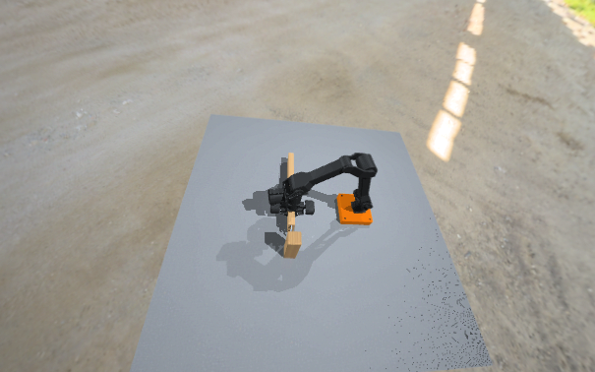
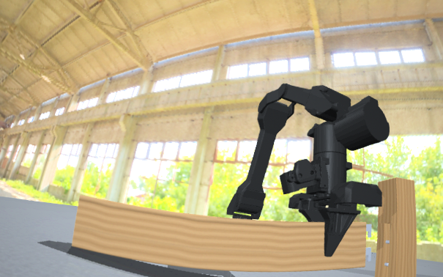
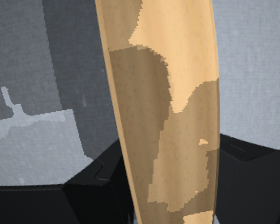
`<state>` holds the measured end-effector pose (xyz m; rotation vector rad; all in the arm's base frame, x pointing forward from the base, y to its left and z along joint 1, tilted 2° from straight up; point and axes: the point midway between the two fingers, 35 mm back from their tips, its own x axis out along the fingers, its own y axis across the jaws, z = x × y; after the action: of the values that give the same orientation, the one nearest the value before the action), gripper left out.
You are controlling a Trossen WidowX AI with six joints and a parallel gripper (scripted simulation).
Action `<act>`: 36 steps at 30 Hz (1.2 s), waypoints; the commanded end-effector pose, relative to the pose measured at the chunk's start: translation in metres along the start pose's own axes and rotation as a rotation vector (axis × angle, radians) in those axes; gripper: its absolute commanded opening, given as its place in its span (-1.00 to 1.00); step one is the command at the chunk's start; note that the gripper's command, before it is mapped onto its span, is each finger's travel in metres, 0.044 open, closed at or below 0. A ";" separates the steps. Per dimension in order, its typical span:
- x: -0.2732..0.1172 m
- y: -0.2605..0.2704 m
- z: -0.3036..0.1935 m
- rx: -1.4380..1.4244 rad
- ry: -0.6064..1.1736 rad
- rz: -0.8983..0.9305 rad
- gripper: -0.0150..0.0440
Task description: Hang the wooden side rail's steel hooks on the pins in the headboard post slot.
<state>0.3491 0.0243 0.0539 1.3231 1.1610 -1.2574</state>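
Exterior view has the jaws (image 2: 329,234) partly open, clamped on the rail (image 2: 209,238) (image 1: 290,164) (image 3: 166,100) near its hooked end, just beside the post (image 2: 407,220) (image 1: 292,245); lowering misaligned, the hooks (image 2: 368,253) could miss the pins (image 2: 386,264).

The arm (image 1: 327,172) (image 2: 264,146) was matte black, built of chunky, angular links with faceted edges. One slim, straight link flared at both ends, and a fat, smooth drum (image 2: 368,124) jutted beside an upright cylinder (image 2: 328,141). The claw (image 1: 291,204) (image 2: 328,253) (image 3: 157,135) was black too, with a tapering, wedge-shaped finger. The base plate (image 1: 348,218) was bright orange, squarish, with small dark screw holes near its corners.
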 end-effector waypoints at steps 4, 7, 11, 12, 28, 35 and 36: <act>-0.002 0.001 -0.001 0.003 -0.001 0.010 -0.49; -0.001 0.001 -0.002 0.003 -0.001 0.010 -0.49; -0.001 0.000 -0.002 0.003 -0.001 0.010 -0.49; -0.001 0.000 -0.002 0.003 -0.001 0.010 -0.49; -0.001 0.001 -0.004 0.003 0.000 0.010 -0.49; -0.002 0.001 -0.004 0.003 0.000 0.010 -0.49; -0.002 0.001 -0.004 0.003 0.000 0.010 -0.49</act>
<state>0.3488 0.0275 0.0528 1.3215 1.1577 -1.2572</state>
